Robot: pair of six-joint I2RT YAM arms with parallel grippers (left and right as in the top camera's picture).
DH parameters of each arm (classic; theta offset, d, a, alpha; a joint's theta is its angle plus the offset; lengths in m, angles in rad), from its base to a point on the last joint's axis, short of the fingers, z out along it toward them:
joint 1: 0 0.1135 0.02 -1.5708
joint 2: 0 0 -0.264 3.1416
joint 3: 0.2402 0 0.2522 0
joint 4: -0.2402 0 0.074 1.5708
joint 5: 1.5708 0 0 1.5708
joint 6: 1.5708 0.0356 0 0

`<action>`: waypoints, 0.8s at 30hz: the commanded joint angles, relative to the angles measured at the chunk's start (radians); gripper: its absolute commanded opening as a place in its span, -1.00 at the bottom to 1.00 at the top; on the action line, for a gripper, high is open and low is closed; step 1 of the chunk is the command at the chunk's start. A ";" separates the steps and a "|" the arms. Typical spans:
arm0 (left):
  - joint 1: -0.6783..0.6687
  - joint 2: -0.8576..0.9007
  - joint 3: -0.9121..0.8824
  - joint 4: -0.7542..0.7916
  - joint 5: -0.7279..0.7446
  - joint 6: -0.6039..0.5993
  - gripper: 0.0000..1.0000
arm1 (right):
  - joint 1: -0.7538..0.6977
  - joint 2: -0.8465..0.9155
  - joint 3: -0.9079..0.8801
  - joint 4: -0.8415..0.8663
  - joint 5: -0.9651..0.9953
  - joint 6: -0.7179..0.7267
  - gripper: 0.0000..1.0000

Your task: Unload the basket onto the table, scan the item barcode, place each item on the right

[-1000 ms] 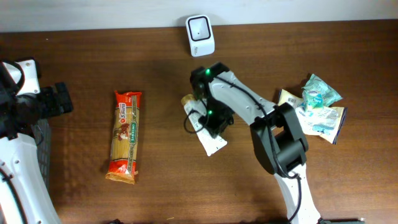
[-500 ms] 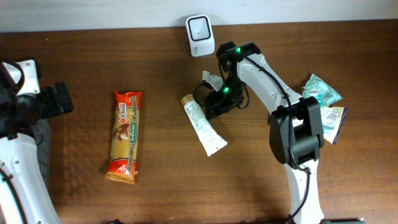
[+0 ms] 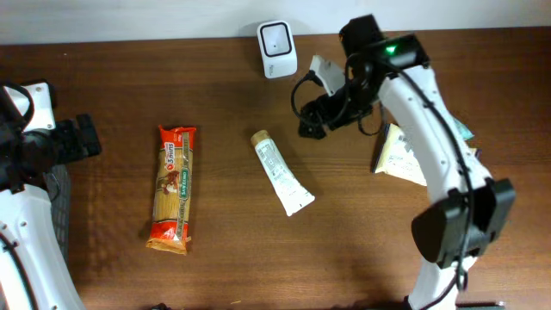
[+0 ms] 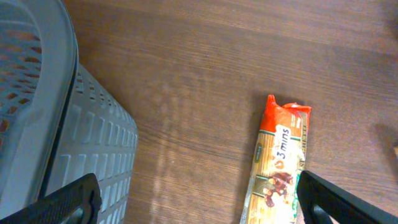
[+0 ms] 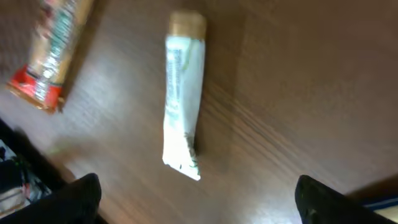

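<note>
From overhead, the white scanner (image 3: 277,37) stands at the far edge of the brown tabletop (image 3: 215,258). The tube (image 3: 281,172) lies flat near the middle of the tabletop, its tan cap toward the scanner and its flat crimped end toward the near side, at a slant. Nothing is touching it. The right end effector (image 3: 312,125) hangs above the wood to the tube's right, between tube and scanner, and well apart from both. That arm reaches in from the near right corner and covers part of a cream packet (image 3: 396,153). A long orange pasta packet (image 3: 174,188) lies to the left of the tube, well apart from it. The left end effector (image 3: 86,138) sits at the far left edge, above a grey basket (image 3: 57,200).

In the left wrist view, the left end effector (image 4: 199,180) is spread wide with nothing between its fingers. Bare wood lies below it. The perforated wall of the basket (image 4: 93,149) fills the left side, and the top of the pasta packet (image 4: 281,168) shows at the right.

The right wrist view is blurred. The right end effector (image 5: 198,190) is released, its two dark fingers far apart at the bottom corners and gripping nothing. The tube (image 5: 180,106) lies on the tabletop below, cap at the top of the picture. One end of the pasta packet (image 5: 53,53) shows at the upper left.
</note>
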 commanded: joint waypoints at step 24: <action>-0.002 -0.005 0.000 0.002 0.000 0.016 0.98 | 0.145 0.082 -0.565 0.560 -0.109 0.005 -0.38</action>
